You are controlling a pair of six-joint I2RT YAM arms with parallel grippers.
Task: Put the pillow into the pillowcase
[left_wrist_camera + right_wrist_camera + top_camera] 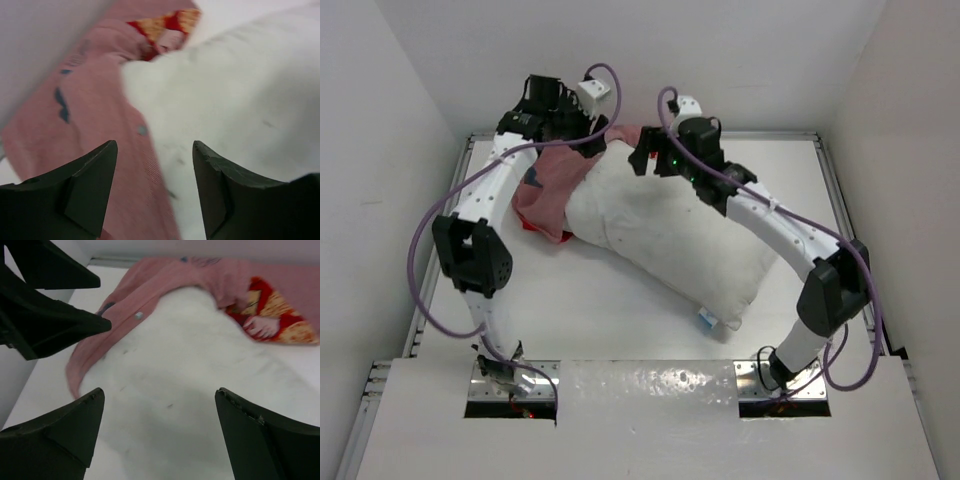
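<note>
Found the pillow (670, 235) lying slantwise across the middle of the table (610, 320), from the upper left of the top view down to the lower right, its small blue tag (706, 320) at the lower-right end. Saw the pillowcase (552, 190) bunched at the pillow's upper-left end, pale pink inside turned outward, draped over that corner and touching it, with most of the pillow left bare. Noted a patch of red and orange print (272, 315) at the upper right of the right wrist view, just beside the pillow's far edge. Noted the left gripper (155, 147) with jaws parted and nothing between them, poised over the line between pink cloth and white pillow. Noted the right gripper (160, 395) spread wide, likewise empty, above the pillow's white surface, the pink edge beyond it. Saw the left gripper again as dark shapes at the upper left of the right wrist view, near the pillowcase's edge. Could not tell the depth of the pillow's corner inside the pillowcase.
</note>
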